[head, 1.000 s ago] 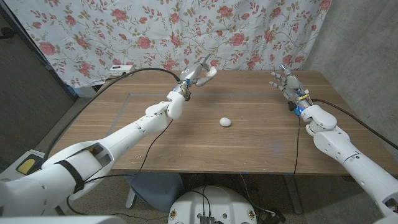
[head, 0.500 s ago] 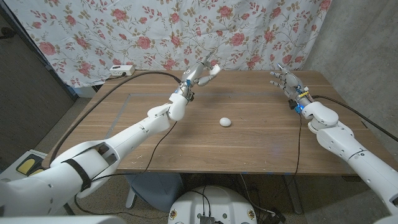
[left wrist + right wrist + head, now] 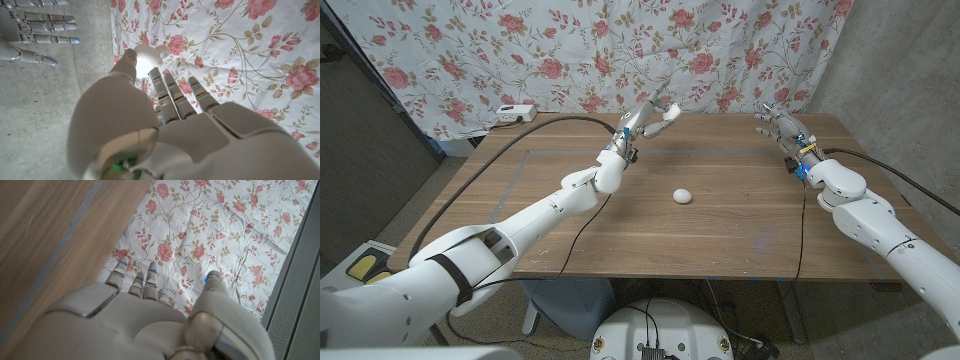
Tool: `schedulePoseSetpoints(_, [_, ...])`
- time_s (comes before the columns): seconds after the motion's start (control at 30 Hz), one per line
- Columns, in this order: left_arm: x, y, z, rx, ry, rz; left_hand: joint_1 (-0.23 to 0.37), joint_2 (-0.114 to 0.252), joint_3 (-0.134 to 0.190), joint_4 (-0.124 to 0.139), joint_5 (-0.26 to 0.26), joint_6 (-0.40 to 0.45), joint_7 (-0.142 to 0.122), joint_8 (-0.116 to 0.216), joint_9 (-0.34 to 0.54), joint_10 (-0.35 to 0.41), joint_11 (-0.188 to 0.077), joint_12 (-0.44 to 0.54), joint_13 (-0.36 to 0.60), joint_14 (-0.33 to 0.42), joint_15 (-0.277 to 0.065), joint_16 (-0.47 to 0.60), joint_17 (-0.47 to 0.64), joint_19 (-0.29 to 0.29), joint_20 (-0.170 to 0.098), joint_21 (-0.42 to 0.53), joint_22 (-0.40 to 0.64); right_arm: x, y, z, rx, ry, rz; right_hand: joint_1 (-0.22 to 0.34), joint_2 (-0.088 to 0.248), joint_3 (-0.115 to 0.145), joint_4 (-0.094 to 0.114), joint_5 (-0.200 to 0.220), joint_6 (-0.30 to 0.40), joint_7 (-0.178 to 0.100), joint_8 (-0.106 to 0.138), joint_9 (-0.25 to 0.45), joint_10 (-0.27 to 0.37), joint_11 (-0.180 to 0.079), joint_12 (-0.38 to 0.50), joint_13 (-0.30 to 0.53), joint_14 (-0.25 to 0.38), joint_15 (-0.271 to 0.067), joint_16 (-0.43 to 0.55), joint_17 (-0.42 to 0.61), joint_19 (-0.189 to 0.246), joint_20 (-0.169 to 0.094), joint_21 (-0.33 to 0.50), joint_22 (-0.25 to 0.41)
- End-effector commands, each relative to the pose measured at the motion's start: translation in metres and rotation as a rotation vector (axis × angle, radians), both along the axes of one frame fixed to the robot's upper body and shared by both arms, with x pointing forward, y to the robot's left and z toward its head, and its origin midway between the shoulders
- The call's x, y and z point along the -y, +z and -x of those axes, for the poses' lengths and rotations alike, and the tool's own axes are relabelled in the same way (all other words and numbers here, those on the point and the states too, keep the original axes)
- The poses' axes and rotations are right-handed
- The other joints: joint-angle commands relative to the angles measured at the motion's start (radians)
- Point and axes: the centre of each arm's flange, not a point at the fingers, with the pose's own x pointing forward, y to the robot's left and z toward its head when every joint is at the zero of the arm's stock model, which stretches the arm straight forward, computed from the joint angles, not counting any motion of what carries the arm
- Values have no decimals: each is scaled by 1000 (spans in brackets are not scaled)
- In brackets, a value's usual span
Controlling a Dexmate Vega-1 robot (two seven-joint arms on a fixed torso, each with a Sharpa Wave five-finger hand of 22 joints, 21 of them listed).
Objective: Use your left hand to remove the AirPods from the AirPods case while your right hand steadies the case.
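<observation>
While case lies untouched, both hands raised

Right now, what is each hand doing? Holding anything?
Left hand: partly closed, raised over the table's far edge, holding a small white object.
Right hand: open, fingers spread, holding nothing.
The case lies untouched between them.

Your two arms are glossy white, rounded shells with black cables trailing alongside them. The left hand and right hand are pale grey with segmented fingers; blue fittings mark the right wrist.
</observation>
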Motion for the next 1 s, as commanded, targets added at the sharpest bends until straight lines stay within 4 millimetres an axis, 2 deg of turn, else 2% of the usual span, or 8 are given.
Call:
schedulePoseSetpoints(0.03, [15,-2,4,-32,-84,17,8,4,-3,2,2,-4,-1,-3,1,124,-113,24,199,23,-44,4,5,8,2,5,3,-6,12,13,14,-57,72,53,-1,25,-10,14,-27,-2,4,5,23,-5,6,5,13,-7,12,-1,-4,-10,1,3])
schedulePoseSetpoints(0.13, [18,-3,6,-22,-96,23,9,2,-4,3,2,-23,7,-10,1,125,-113,26,199,24,-43,3,6,7,2,4,3,-9,16,18,21,-83,97,78,-3,36,-13,18,-31,-4,5,5,36,-9,9,6,20,-10,15,-2,1,-9,2,2])
schedulePoseSetpoints(0.27, [23,-3,6,-23,-101,15,13,4,-3,6,2,-88,86,-19,0,116,-113,33,200,31,-44,-1,11,13,0,6,3,-11,22,23,21,-118,127,118,-11,51,-15,22,-41,-2,5,5,48,-14,10,7,33,-11,20,-4,6,-10,4,2])
schedulePoseSetpoints(0.33, [27,-3,5,-23,-118,12,13,4,-3,6,1,-91,101,-18,0,114,-113,33,200,31,-45,-2,12,14,0,7,4,-13,24,25,21,-127,137,137,-16,57,-16,24,-45,-3,4,5,57,-16,11,7,39,-11,22,-5,11,-10,5,2])
schedulePoseSetpoints(0.57, [33,-1,3,-47,-145,14,15,3,-6,7,1,-87,112,-12,0,110,-114,33,198,32,-46,-2,15,15,-3,7,4,-20,30,36,24,-163,164,192,-38,72,-12,27,-60,3,3,5,92,-15,17,7,68,-16,32,-7,27,-2,9,2])
schedulePoseSetpoints(0.73, [36,-1,1,-58,-156,11,15,3,-6,7,0,-82,119,-9,0,109,-114,35,198,33,-45,-3,16,15,-4,7,4,-24,35,45,25,-187,186,209,-52,74,-8,26,-68,6,2,5,112,-18,21,7,82,-17,37,-8,36,1,10,3])
schedulePoseSetpoints(0.9, [41,-1,1,-78,-179,14,16,4,-6,7,0,-89,111,-10,-1,106,-114,35,197,31,-44,-5,17,14,-1,6,4,-28,38,52,3,-248,197,216,-59,74,-3,23,-72,8,2,5,128,-27,25,9,95,-19,43,-7,48,-1,13,3])
schedulePoseSetpoints(1.0, [46,0,1,-74,-191,-6,16,4,-7,8,0,-91,108,-10,-1,106,-114,35,196,33,-45,-4,18,14,-1,6,4,-29,40,54,-4,-263,194,228,-70,74,4,21,-66,11,6,5,175,-30,40,15,136,-25,61,-5,82,-3,22,4])
